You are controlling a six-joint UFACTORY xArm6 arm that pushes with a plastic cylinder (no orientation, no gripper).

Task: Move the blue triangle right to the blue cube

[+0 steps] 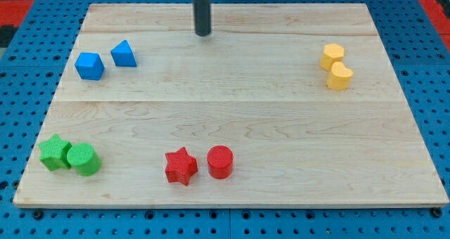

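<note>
The blue triangle (124,54) lies at the view's upper left, just right of the blue cube (89,65), with a small gap between them. My tip (203,33) is at the view's top centre, well to the right of the blue triangle and slightly above it, touching no block.
A yellow hexagon (332,55) and a yellow heart-like block (339,76) sit together at the view's upper right. A green star (54,152) and green cylinder (84,159) sit at the lower left. A red star (181,166) and red cylinder (220,162) sit at the bottom centre.
</note>
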